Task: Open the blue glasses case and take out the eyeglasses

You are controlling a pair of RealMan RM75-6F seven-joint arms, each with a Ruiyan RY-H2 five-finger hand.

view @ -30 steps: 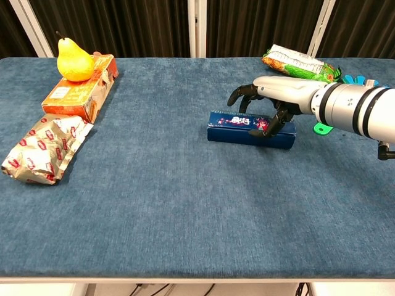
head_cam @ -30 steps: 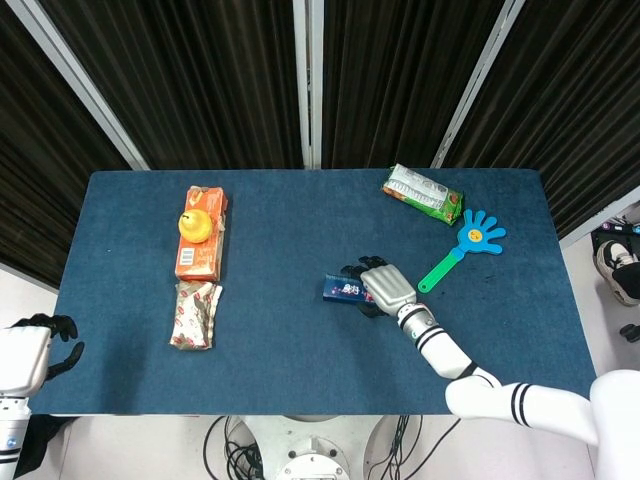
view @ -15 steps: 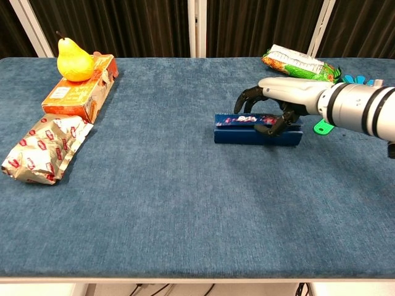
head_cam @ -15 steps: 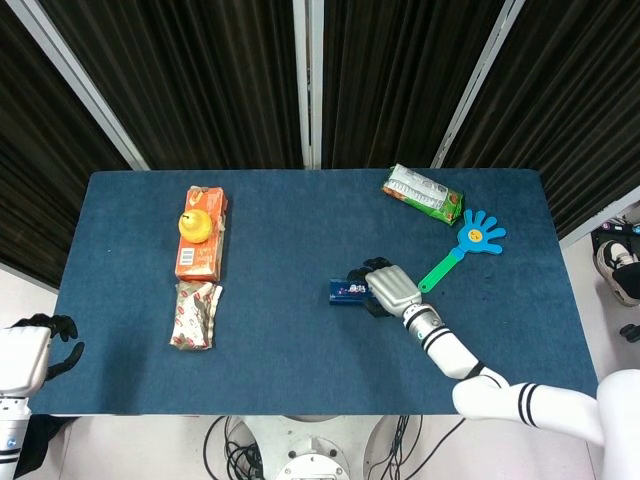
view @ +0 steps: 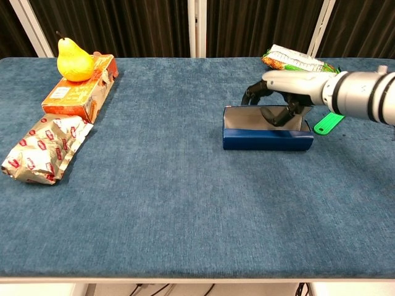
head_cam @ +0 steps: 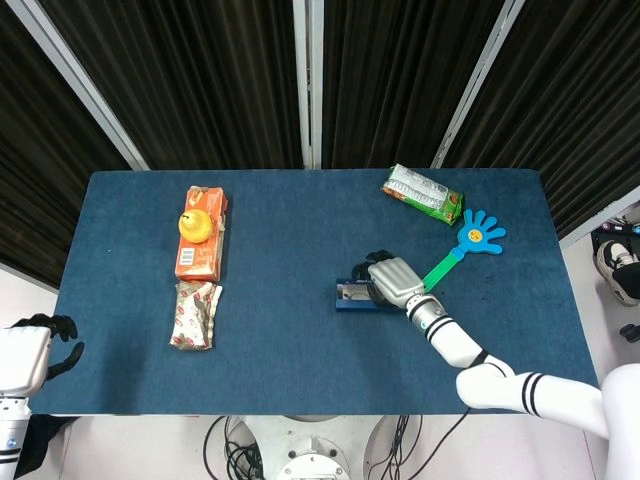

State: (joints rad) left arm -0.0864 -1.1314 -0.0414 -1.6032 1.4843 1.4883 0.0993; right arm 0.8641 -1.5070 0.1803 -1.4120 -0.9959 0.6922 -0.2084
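Blue glasses case [view: 266,139] lay open on bench [view: 185,203]; right hand [view: 285,102] held lid up. Next: reach in for eyeglasses, not discernible.

Overhead head view, low chest view

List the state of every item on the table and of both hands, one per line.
Blue rectangular glasses case: open, lid raised.
Right hand: fingers on the raised lid.
Left hand: off the table, holding nothing.
Yellow pear: upright on the orange carton.
Silver-red foil packet: lying flat.
Blue hand-shaped clapper: lying flat.
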